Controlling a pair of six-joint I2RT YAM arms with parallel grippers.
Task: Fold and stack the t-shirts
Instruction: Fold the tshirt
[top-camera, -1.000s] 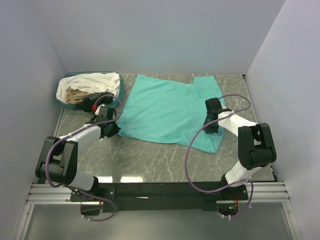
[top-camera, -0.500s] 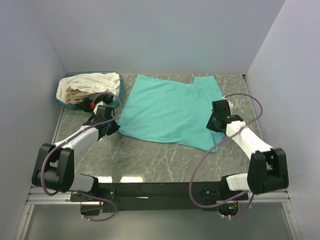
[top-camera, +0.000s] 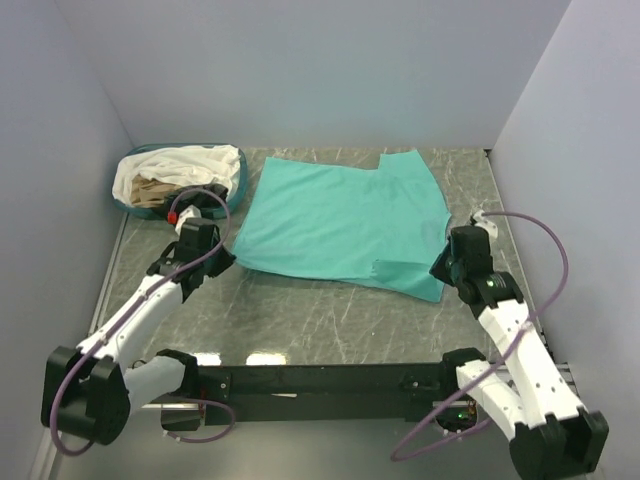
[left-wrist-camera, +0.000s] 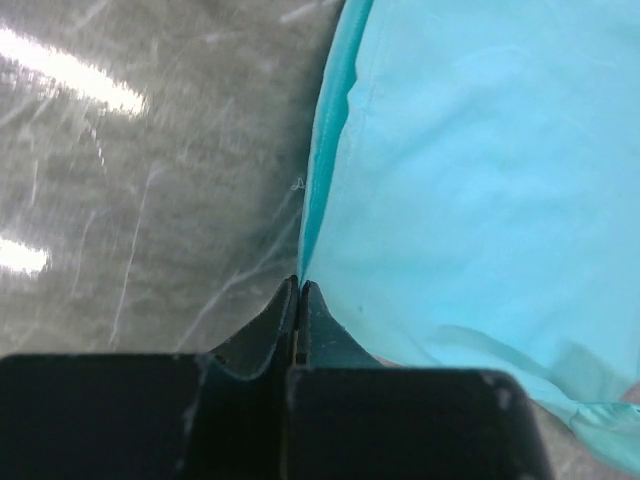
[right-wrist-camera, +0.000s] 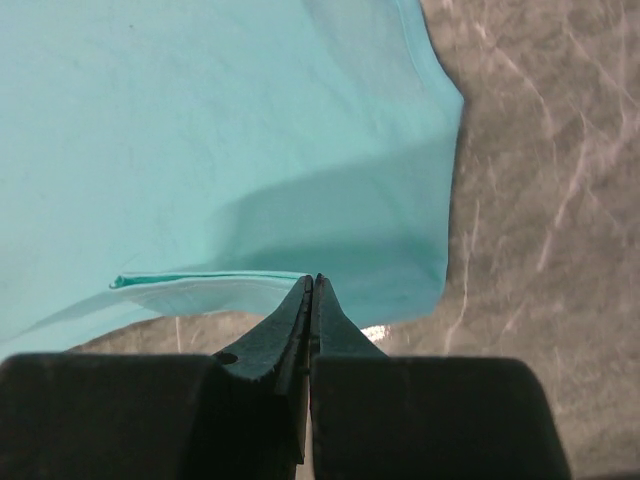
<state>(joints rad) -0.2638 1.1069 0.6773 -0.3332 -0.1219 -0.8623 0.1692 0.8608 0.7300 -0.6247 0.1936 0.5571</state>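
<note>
A plain teal t-shirt (top-camera: 340, 215) lies spread on the grey marble table, its near edge held up. My left gripper (top-camera: 222, 253) is shut on its near left corner. In the left wrist view the hem (left-wrist-camera: 318, 170) runs straight into the closed tips (left-wrist-camera: 299, 284). My right gripper (top-camera: 441, 268) is shut on the near right edge. In the right wrist view a folded-over strip of hem (right-wrist-camera: 210, 285) ends at the closed tips (right-wrist-camera: 312, 279), with the teal t-shirt (right-wrist-camera: 200, 120) stretching beyond. White (top-camera: 190, 160) and beige (top-camera: 150, 188) t-shirts are heaped in the basket.
The oval teal-rimmed basket (top-camera: 240, 186) stands at the back left corner, just behind my left wrist. Grey walls close in the left, back and right sides. Bare marble (top-camera: 300, 315) runs between the shirt and the arms' base rail.
The right gripper closed on the shirt's right edge and moved up and a little right, lifting the cloth's near edge. The left arm lifted, keeping its hold on the left corner.
</note>
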